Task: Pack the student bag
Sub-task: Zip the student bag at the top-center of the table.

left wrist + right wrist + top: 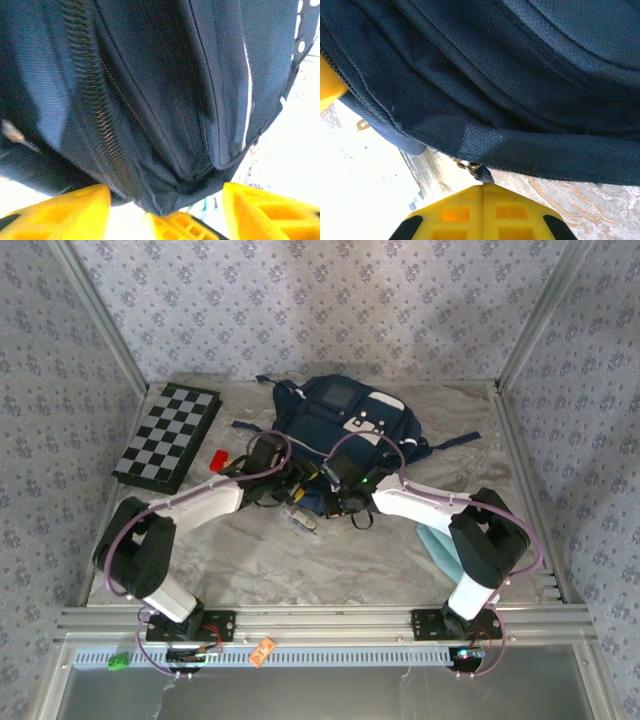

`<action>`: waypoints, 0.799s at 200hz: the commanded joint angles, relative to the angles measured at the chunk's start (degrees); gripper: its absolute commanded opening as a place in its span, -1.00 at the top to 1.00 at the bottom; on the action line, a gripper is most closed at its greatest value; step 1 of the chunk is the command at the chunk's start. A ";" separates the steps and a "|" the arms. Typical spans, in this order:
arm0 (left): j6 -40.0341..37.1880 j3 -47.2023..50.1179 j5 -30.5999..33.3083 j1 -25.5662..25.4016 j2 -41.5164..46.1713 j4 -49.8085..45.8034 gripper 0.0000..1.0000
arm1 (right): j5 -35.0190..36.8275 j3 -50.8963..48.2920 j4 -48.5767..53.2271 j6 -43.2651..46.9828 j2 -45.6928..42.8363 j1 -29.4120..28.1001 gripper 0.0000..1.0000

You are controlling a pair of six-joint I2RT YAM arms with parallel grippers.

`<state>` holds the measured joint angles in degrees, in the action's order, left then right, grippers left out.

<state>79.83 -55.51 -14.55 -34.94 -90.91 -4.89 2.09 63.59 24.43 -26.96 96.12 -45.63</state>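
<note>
From above, the backpack (350, 415) lies upper centre. Left wrist: the left gripper (165, 192) stands apart under its zipper (100, 115). Right wrist: the right gripper (482, 187) is pinched together, apparently on the zipper pull (479, 172). Working the zipper seems the step in hand, and it needs a steady drag along the track next.

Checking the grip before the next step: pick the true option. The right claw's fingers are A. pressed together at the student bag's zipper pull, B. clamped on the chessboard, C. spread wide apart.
A: in the right wrist view the right claw has its yellow fingers meeting along one seam, with the zipper pull of the student bag right at their tips.
</note>
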 commanded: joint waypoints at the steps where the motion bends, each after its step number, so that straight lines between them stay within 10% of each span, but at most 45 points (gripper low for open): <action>1: 3.60 -2.17 1.39 -0.03 -2.99 0.51 -0.08 | -0.20 0.82 -0.69 -0.49 -0.09 0.02 1.00; 97: 6.94 -3.60 -0.60 -0.08 -5.29 1.63 0.93 | -2.84 -12.23 -13.64 -5.27 -9.14 -0.34 0.31; 160: 6.32 -5.44 -0.08 -0.52 -3.57 0.29 1.00 | 0.45 -13.26 -22.54 -5.47 -4.08 -0.16 0.06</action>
<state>85.38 -58.63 -14.11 -34.94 -96.53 -5.63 0.54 49.80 6.98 -32.60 90.02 -45.67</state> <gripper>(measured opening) 0.047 0.463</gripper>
